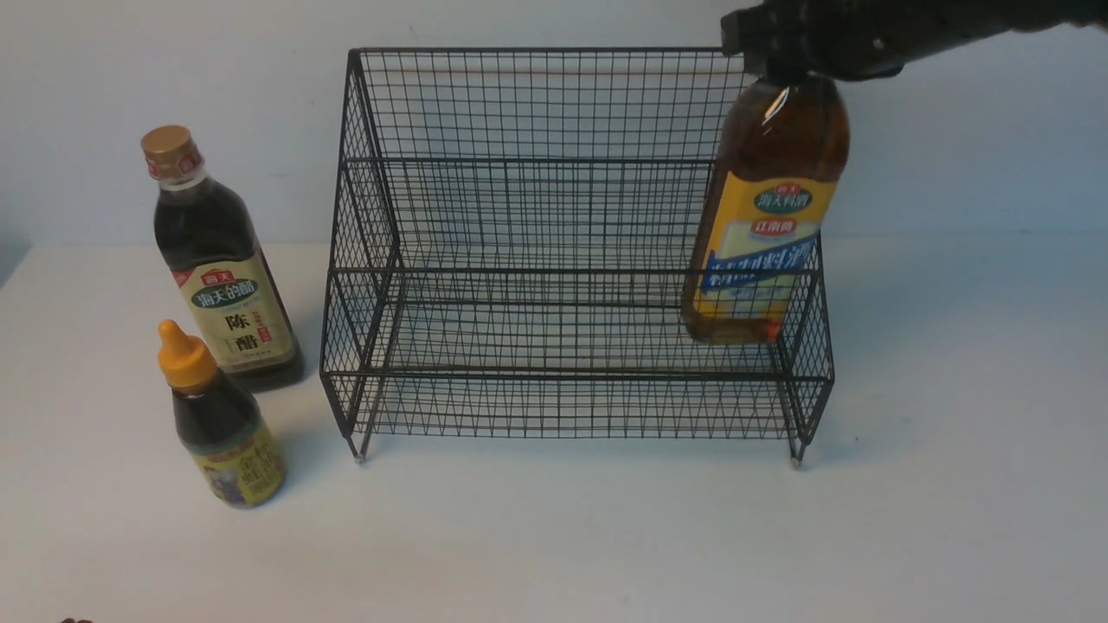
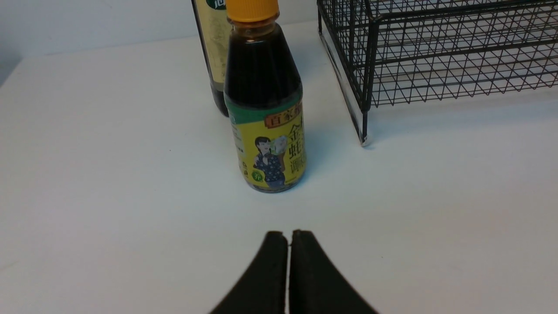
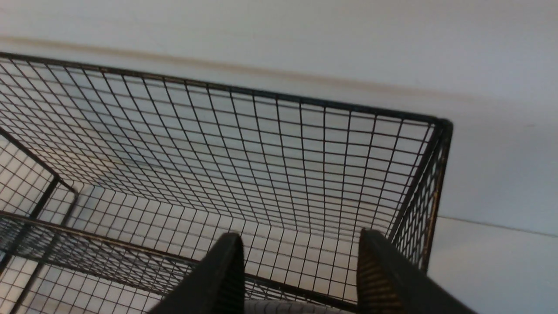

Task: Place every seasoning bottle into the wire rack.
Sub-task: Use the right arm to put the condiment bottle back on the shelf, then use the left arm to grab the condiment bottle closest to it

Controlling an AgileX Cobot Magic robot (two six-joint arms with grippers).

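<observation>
**Amber bottle** [image 1: 766, 225]. It hangs from your right gripper [image 1: 783, 73], which clasps it at the top. In the front view the gripper hides the neck and cap. The bottle leans slightly, base toward the middle of the rack [image 1: 537, 104], and it is at the rack's right end. Its base is level with the lower tier. You cannot tell whether it rests on the mesh or hangs just above it.

**Right gripper, wrist view** [image 3: 298, 237]. The two fingers [image 3: 222, 270] stand part-way apart, with a pale ribbed cap [image 3: 283, 307] between them at the picture's edge. Beyond them you see the grid back of the rack [image 3: 261, 152] and its right rear corner.

**Tall bottle** [image 1: 216, 268] and **small bottle** [image 1: 221, 424]. Both stand upright on the table [image 1: 606, 536], left of the rack and outside it. The small bottle is nearer you, just in front of the tall one. They do not touch.

**Left gripper** [image 2: 287, 235]. Your jaws are pressed together with nothing between them, low over the table. The gripper faces the small bottle [image 2: 266, 131], and the tall bottle [image 2: 213, 56] is directly behind that. The left front corner of the rack [image 2: 366, 78] is near.
</observation>
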